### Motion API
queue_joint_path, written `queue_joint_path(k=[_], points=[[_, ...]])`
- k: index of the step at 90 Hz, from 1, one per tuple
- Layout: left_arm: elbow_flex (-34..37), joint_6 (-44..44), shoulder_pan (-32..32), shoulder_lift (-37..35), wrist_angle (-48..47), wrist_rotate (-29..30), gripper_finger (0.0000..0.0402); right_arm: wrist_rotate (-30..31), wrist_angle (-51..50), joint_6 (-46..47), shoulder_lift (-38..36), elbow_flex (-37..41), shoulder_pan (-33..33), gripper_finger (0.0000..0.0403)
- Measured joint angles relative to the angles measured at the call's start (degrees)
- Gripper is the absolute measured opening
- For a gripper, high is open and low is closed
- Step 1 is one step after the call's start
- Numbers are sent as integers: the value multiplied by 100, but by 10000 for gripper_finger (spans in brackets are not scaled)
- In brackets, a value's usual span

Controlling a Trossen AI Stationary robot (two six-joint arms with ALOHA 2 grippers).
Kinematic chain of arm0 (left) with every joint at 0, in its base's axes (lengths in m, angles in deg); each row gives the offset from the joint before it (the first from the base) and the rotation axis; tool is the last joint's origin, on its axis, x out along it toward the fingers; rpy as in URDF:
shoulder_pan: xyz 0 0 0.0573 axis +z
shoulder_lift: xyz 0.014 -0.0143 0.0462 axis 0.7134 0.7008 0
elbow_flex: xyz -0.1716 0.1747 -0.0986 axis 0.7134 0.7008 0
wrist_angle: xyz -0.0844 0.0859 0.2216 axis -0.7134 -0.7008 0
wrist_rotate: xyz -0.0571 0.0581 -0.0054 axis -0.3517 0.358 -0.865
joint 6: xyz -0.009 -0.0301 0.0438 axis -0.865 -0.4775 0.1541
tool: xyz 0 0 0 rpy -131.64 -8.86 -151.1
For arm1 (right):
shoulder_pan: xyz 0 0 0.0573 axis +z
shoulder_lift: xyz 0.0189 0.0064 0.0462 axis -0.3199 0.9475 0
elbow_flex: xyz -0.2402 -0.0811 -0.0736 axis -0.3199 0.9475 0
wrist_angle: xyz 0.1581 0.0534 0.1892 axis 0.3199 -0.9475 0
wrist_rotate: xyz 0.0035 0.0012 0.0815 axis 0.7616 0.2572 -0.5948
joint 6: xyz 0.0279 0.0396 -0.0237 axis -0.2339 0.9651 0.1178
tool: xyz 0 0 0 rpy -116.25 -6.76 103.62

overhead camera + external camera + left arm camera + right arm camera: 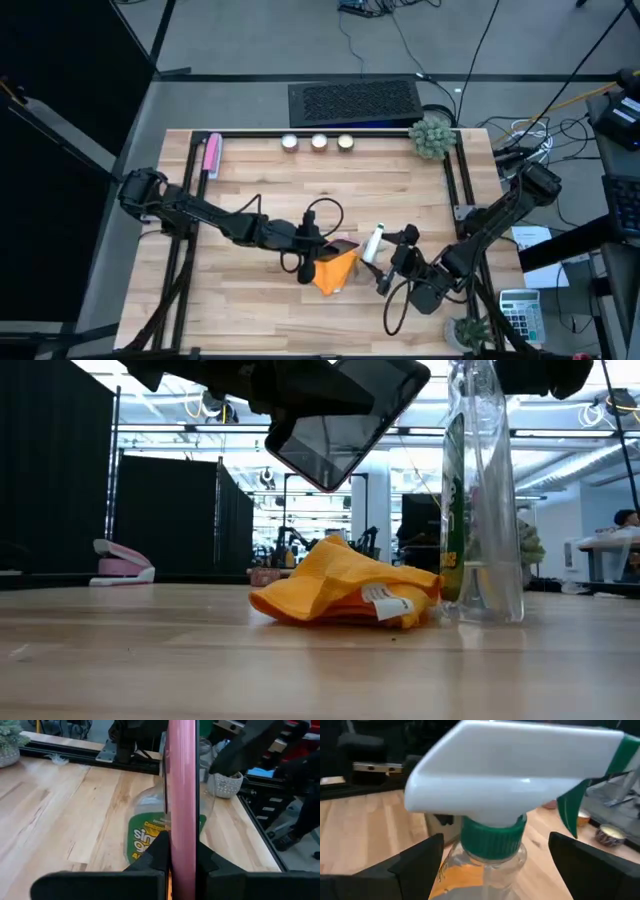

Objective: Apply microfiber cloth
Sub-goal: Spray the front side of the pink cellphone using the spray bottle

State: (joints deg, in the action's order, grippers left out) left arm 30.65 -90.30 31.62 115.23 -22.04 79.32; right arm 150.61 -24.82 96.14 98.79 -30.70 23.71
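Observation:
The orange microfiber cloth (335,272) (345,595) lies crumpled on the wooden table near its middle, a white tag showing at its front. Above it hangs a black phone in a pink case (340,422) (341,246), with my left gripper (312,246) (182,862) shut on it. Just right of the cloth, a clear spray bottle (485,490) (510,785) with a white head and green collar stands on its base. My right gripper (392,268) (495,865) is open. Its fingers stand on either side of the bottle's neck, with a gap showing on both sides. My left gripper pinches the phone between its two fingers, one on each flat face, next to the pink edge (182,835) that shows edge-on in the wrist view. The fingers reach in roughly level from the table's left. The phone is lifted clear and tilted, one corner down toward the cloth.
A pink stapler lies at the far left. Three small candles (318,142) and a potted plant (432,135) stand along the far edge. Another small plant (468,330) and a calculator (520,312) are at the near right. Black rails (455,180) frame the table.

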Motion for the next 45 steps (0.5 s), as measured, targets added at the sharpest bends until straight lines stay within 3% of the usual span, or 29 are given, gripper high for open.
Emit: queue_joint_path(k=[19,45], points=[[0,0,0,0,-2,-9,12,1,9,-156,-33,0,2,343],[0,-2,0,0,-4,-72,12,11,-1217,1624,-164,-17,-25,343]])
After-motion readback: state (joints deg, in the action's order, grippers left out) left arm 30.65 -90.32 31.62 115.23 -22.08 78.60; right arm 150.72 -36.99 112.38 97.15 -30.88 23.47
